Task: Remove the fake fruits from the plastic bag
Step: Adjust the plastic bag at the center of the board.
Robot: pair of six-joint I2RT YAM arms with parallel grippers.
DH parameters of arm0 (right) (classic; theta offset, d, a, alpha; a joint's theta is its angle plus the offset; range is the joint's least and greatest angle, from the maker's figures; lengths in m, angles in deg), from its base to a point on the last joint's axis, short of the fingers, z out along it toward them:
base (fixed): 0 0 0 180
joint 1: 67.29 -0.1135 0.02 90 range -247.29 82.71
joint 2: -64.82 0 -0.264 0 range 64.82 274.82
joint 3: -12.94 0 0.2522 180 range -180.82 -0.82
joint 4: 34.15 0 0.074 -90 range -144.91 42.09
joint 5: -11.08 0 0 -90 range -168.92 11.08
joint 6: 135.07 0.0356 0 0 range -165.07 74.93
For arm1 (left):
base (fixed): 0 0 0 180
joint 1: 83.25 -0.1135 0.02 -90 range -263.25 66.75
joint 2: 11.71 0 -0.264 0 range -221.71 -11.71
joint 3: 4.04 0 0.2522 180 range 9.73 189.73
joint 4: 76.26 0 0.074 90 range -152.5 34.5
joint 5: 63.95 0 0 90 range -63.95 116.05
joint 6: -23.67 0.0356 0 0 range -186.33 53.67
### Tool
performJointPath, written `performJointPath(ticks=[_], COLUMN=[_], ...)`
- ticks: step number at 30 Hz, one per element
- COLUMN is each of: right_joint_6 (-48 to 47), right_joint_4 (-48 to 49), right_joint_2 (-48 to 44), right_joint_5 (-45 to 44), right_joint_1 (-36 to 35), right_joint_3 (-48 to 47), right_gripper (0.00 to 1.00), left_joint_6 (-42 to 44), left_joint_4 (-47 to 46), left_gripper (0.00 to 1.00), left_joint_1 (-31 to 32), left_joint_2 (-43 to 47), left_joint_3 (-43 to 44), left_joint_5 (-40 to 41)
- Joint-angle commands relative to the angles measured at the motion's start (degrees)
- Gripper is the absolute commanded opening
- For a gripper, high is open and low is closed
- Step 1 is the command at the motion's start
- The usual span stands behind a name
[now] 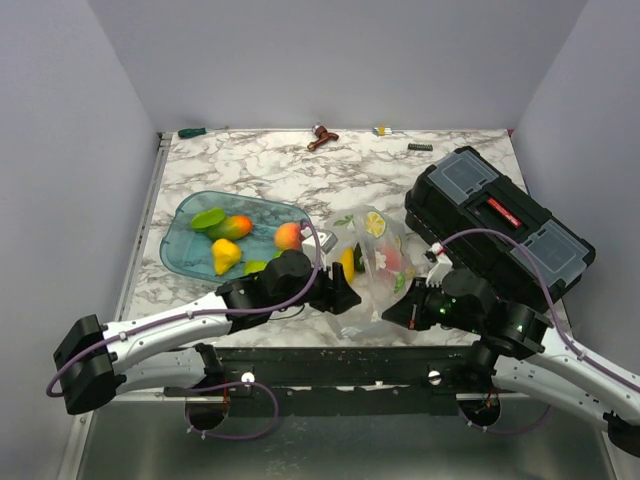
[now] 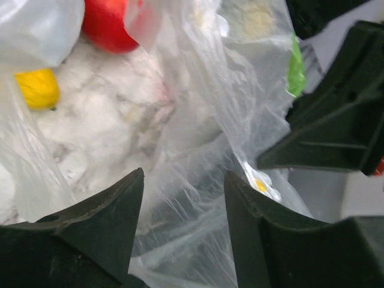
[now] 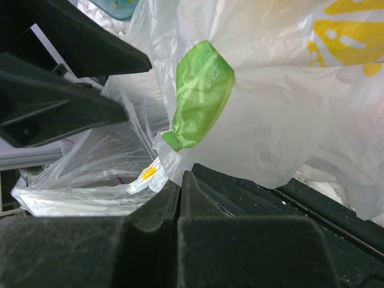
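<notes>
Here, the right gripper [image 3: 181, 180] is clenched on a fold of the crinkly transparent plastic bag [image 1: 378, 285], just below its green print, and it holds that edge up. The left gripper [image 2: 184, 174] is released: its jaws are spread, loose film of the bag lies between them, and they grasp nothing. The coming move turns on one relation. The small glossy yellow toy fruit [image 2: 37, 88] and the round glossy red toy fruit [image 2: 108, 24] lie inside the bag, ahead of the left jaws and off toward the left of the wrist view, behind layers of film. I judge that the left arm is the free one and the nearer to them. Several toy fruits [image 1: 226, 256] lie already in the translucent teal tray [image 1: 185, 262].
</notes>
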Motion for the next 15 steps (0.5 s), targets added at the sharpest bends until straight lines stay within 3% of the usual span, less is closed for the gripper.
performJointPath(ticks=[1, 9, 13, 15], right_joint_6=[-0.1, 0.1, 0.6, 0.8], right_joint_4=[0.5, 1.8, 2.4, 2.3], right_joint_2=[0.4, 2.8, 0.9, 0.3], right_joint_5=[-2.0, 1.9, 1.7, 1.7], right_joint_1=[-0.1, -0.1, -0.1, -0.1], right_joint_3=[-1.5, 1.7, 2.9, 3.7], right_gripper=[0.01, 0.01, 0.01, 0.01], left_joint_6=[3.1, 3.1, 2.3, 2.9], left_joint_4=[1.8, 0.8, 1.1, 1.0], left_gripper=[0.53, 0.48, 0.38, 0.38], left_joint_1=[1.4, 1.1, -0.1, -0.8], left_joint_2=[-3.0, -11.1, -15.2, -17.6], left_joint_3=[4.8, 8.5, 9.4, 10.6], left_joint_5=[14.0, 12.7, 14.6, 14.6])
